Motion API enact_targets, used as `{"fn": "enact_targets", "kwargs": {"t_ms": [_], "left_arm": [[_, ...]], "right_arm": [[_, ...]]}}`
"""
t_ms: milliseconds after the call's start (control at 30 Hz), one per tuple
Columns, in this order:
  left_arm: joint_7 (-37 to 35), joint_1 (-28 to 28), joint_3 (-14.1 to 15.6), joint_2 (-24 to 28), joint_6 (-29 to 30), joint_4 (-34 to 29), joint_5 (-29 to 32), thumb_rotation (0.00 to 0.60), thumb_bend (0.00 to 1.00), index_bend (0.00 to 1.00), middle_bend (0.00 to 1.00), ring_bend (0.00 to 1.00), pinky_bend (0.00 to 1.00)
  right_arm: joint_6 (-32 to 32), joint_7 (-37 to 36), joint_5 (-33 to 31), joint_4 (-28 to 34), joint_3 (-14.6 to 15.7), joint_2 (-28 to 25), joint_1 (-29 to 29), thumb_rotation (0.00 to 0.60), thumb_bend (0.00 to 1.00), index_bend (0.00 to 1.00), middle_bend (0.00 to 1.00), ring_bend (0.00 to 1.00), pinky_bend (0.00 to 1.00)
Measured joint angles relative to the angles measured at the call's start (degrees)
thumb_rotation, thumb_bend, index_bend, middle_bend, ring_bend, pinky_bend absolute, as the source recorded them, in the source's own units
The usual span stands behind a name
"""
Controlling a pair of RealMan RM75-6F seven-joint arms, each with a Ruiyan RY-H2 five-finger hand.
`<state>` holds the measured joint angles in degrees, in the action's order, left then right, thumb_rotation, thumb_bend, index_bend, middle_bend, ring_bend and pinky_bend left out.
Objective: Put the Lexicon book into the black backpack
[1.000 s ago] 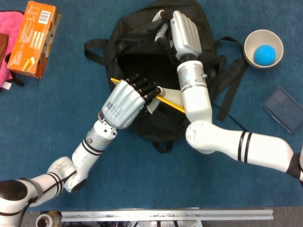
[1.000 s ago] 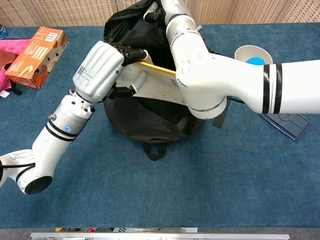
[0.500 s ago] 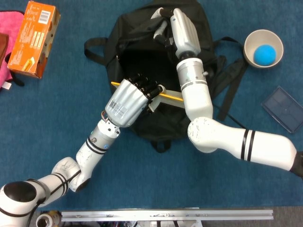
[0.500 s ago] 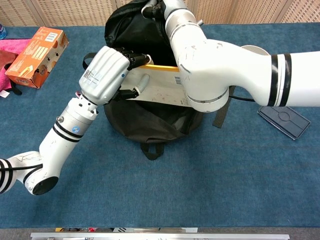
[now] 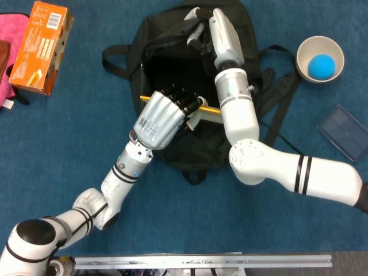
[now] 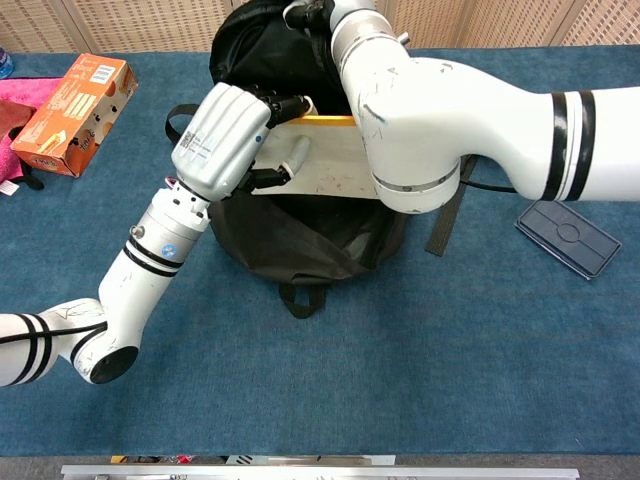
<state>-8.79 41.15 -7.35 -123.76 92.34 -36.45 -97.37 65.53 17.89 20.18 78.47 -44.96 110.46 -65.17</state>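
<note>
The black backpack [image 5: 172, 52] [image 6: 300, 235] lies on the blue table, its mouth held wide open. My left hand [image 5: 164, 118] [image 6: 228, 140] grips the Lexicon book [image 5: 210, 108] [image 6: 330, 165], a pale book with a yellow spine, level over the opening; my right forearm hides its far end. At the bag's far rim my right hand [image 5: 213, 31] [image 6: 315, 12] holds the fabric up.
An orange box [image 5: 41, 46] [image 6: 75, 100] and pink cloth [image 5: 12, 34] lie at the far left. A bowl with a blue ball [image 5: 320, 63] and a dark flat case [image 5: 344, 132] [image 6: 562, 238] sit to the right. Backpack straps [image 5: 279, 103] trail toward the right.
My left hand has carried the book farther over the bag's opening and turned it level. My right hand has pulled the far rim slightly farther back.
</note>
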Motion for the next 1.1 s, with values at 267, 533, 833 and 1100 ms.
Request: {"fn": "enact_targets", "kwargs": {"t_ms": [267,533,833,1100], "left_arm": [[-0.39,2.15,-2.25,-1.84,-0.66,1.70,1.96,0.600,0.40,0.78,0.80,0.60,0.57],[0.09,2.90,-2.58,-3.55,-0.90,3.34,2.90,0.600,0.40,0.79,0.80,0.60,0.57],[1.09,4.03,-1.56,-6.17,-1.43,8.35,3.10,0.600,0.40,0.79,0.80,0.61,0.57],[4.71,1.12,2.12,-5.97,-4.20,9.94,3.11,0.600,0.38,0.73,0.76,0.56,0.57]], "right_arm": [[-0.12,-0.64,-0.89,-0.84,0.07,0.02,-0.60,0.600,1.00,0.74,0.65,0.71,0.92],[-0.69,-1.42,-2.01,-1.33,-0.22,-0.12,-1.04,0.600,1.00,0.74,0.65,0.71,0.92],[-0.88,-1.65,-2.31,-1.66,0.30,-0.44,-1.21,0.600,1.00,0.74,0.65,0.71,0.92],[-1.15,-1.71,-2.53,-1.73,1.03,-0.86,-0.93,0.600,1.00,0.74,0.65,0.71,0.92]]}}
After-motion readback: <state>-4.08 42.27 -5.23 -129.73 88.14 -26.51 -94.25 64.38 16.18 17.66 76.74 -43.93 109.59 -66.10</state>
